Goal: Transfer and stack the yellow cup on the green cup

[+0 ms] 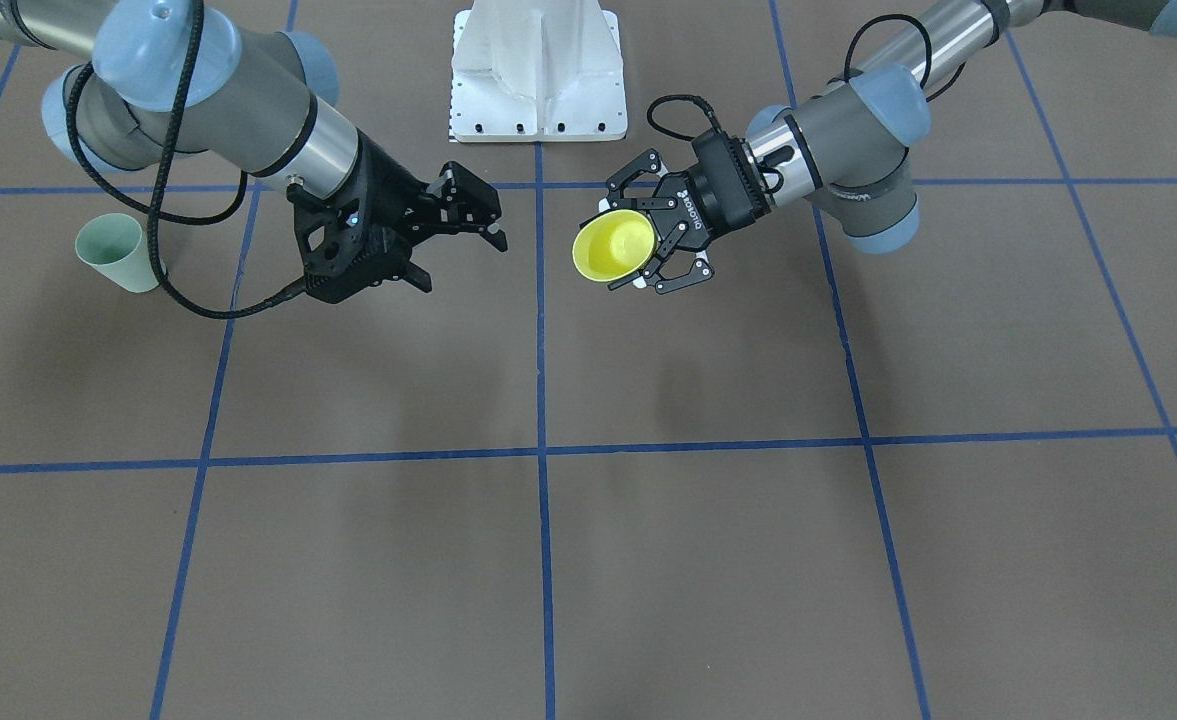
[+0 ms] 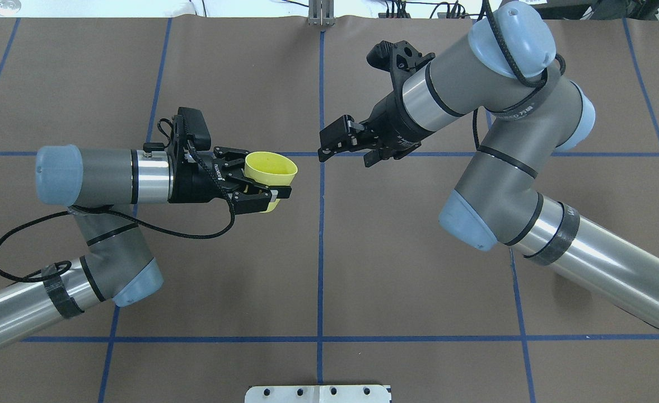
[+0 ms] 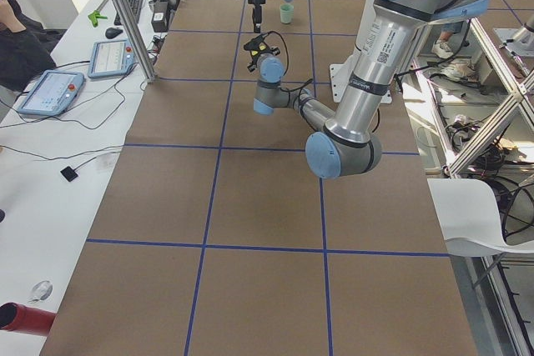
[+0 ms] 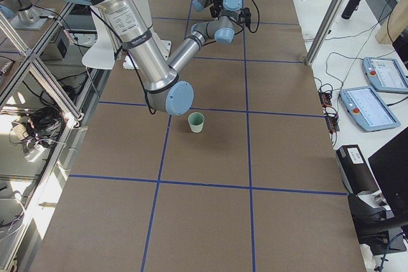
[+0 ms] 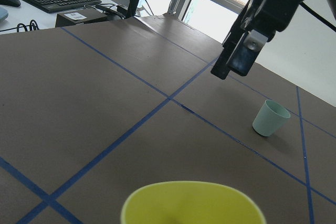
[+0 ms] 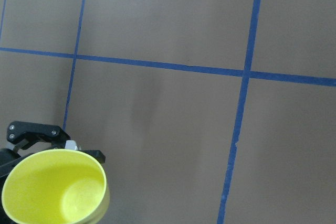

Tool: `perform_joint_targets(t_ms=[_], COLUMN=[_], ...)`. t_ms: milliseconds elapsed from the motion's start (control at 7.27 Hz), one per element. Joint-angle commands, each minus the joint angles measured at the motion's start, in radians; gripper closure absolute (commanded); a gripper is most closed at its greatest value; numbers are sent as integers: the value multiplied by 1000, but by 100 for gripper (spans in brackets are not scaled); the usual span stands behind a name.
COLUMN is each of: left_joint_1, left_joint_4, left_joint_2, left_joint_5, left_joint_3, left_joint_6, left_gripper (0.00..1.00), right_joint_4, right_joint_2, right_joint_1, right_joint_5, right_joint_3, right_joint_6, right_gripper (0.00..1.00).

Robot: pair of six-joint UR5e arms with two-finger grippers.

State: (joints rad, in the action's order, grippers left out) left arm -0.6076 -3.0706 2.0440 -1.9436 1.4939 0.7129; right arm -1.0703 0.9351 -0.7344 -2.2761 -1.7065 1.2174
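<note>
Fingers (image 1: 676, 274) of left gripper (image 1: 624, 238) clamped on yellow cup (image 1: 610, 247). Front view: cup held off table (image 1: 708, 560), tipped a little, mouth up toward the camera; right gripper's jaws spread, open gap between the two. Green cup (image 1: 114, 254) upright on table, well apart, beyond right arm (image 1: 198, 90). Overhead: left arm (image 2: 105, 176) and right arm reaching inward from opposite sides, tips near blue tape line (image 2: 321, 252); green cup hidden. Left wrist: green cup standing past a tape line. Right wrist: yellow cup's inside plain yellow to its bottom.

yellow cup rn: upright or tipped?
Tipped. The yellow cup sits tilted a little in the left gripper, its mouth facing up toward the front camera.
</note>
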Motion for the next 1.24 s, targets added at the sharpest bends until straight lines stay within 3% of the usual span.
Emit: perform_joint_targets(t_ms=[0, 1101], left_joint_1=[5, 43], left_joint_4=[-32, -43], left_joint_2=[-11, 21], left_joint_5=[0, 0], left_joint_3=[-4, -3], left_joint_6=[-1, 0], left_gripper=[100, 100], right_joint_4=[3, 1], right_joint_2=[-42, -56], right_joint_1=[10, 75], right_joint_5=[9, 3], right_joint_3=[19, 51], right_joint_6=[104, 148], right_gripper=[4, 15])
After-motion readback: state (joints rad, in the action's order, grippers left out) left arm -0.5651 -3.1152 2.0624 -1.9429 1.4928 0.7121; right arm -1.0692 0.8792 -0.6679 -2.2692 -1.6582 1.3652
